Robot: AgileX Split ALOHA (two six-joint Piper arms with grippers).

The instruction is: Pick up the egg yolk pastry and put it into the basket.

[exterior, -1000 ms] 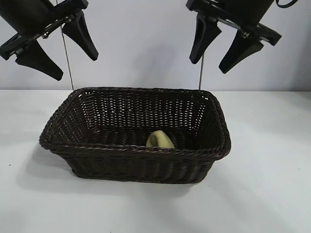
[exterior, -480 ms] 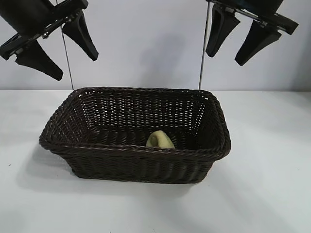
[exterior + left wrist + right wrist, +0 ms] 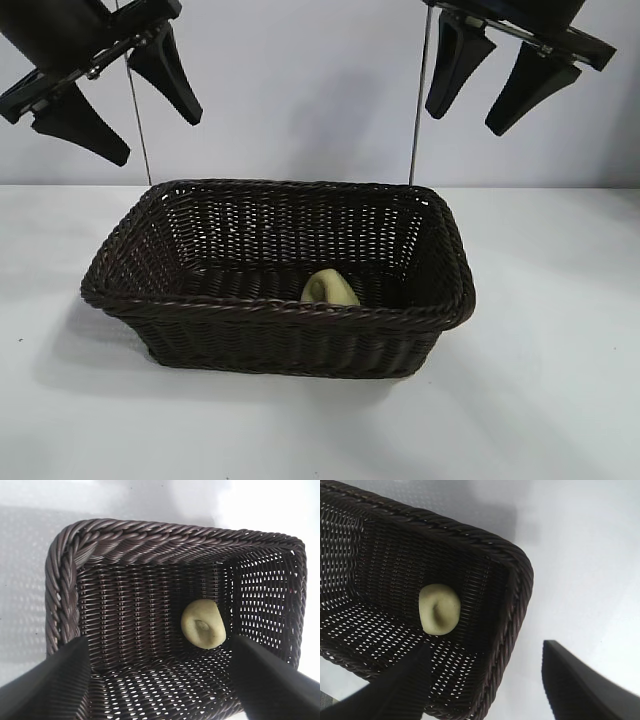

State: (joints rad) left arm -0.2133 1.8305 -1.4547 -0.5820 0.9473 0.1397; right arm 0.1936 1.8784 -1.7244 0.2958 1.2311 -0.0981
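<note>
The pale yellow egg yolk pastry [image 3: 329, 289] lies on the floor of the dark brown wicker basket [image 3: 446, 310], near its front wall and right of middle. It also shows in the left wrist view [image 3: 202, 623] and the right wrist view [image 3: 439, 608], dent facing up. My left gripper [image 3: 118, 110] hangs open and empty high above the basket's left end. My right gripper [image 3: 470, 110] hangs open and empty high above the basket's right end. Neither gripper touches the pastry or the basket [image 3: 62, 585] [image 3: 517, 580].
The basket stands on a white table [image 3: 560, 350] before a pale wall. Two thin vertical rods [image 3: 135, 110] [image 3: 418, 110] rise behind the basket.
My right gripper has risen and moved to the right, away from the basket, then held still. The left gripper, the pastry and the basket have not moved.
</note>
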